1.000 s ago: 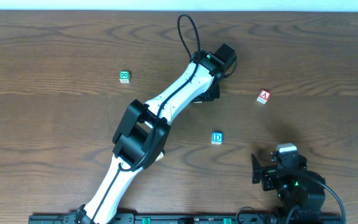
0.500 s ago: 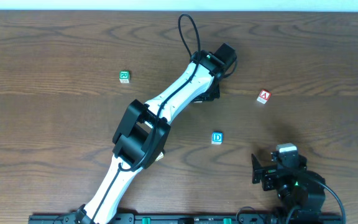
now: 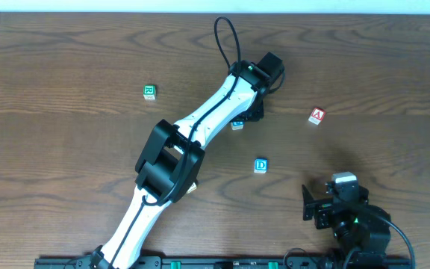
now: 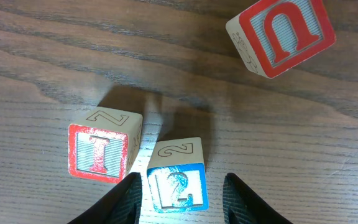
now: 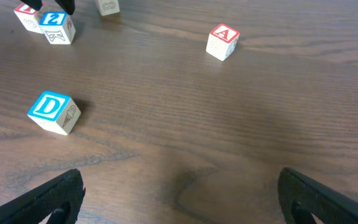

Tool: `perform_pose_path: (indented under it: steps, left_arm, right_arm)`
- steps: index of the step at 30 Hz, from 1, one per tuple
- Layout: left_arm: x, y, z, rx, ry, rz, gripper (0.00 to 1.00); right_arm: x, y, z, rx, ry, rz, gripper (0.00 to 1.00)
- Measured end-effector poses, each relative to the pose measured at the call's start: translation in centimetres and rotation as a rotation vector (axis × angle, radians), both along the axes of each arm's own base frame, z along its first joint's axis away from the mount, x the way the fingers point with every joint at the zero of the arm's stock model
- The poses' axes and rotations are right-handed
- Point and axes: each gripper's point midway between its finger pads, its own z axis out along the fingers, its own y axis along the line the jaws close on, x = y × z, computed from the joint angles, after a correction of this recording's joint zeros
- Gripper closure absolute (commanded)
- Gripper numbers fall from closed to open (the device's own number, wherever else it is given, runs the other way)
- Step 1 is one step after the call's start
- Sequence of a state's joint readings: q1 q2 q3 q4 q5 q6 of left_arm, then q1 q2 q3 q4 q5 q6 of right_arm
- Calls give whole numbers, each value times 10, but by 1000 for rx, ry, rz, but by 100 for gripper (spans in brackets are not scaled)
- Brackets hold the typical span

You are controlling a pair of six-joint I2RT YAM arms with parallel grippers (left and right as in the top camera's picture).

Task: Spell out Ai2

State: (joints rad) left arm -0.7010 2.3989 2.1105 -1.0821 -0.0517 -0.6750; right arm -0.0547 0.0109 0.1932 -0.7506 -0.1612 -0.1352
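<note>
**Left wrist view.** My left hand hangs low over the bench with its two fingers spread. The blue 2 cube stands between them. The finger at the picture's left is just beside the cube's edge, and a strip of bare wood shows before the other finger, so nothing is pinched. The red I cube stands just beside the 2 cube, on its left in this view. Their near corners are very close; whether they touch, I cannot tell. A red U cube, turned at an angle to the other two, lies apart at the upper right.

**Right wrist view.** My right hand is spread wide, with both fingers at the lower edge and only bare wood between them. The red A cube sits alone, well apart from the I and 2 pair in the top left corner. The blue D cube lies nearer to this hand, on the left.

**Overhead view.** My left arm reaches diagonally across the bench. My right arm is folded at the near right corner. The A cube lies to the right of the left hand. The D cube lies between the two hands, and a green cube lies apart to the left.
</note>
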Motion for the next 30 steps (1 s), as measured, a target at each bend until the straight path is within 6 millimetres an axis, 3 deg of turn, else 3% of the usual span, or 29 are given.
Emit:
perform_pose_path:
  steps: [6, 11, 16, 18, 19, 27, 30]
  left_arm:
    - [0, 0, 0, 0, 0, 0, 58]
    - [1, -1, 0, -3, -3, -1, 69]
    - [1, -1, 1, 0, -6, -29, 71]
    - [3, -3, 4, -4, -14, -44, 83]
    - [5, -4, 7, -9, -20, -48, 94]
    - [7, 0, 46, -1, -52, -83, 94]
    - [10, 11, 75, 9, -103, -93, 94]
  right_arm:
    - [0, 0, 0, 0, 0, 0, 1]
    - [0, 0, 0, 0, 0, 0, 1]
    - [0, 0, 0, 0, 0, 0, 1]
    - [0, 0, 0, 0, 0, 0, 1]
    - [0, 0, 0, 0, 0, 0, 1]
    - [0, 0, 0, 0, 0, 0, 1]
    - [0, 0, 0, 0, 0, 0, 1]
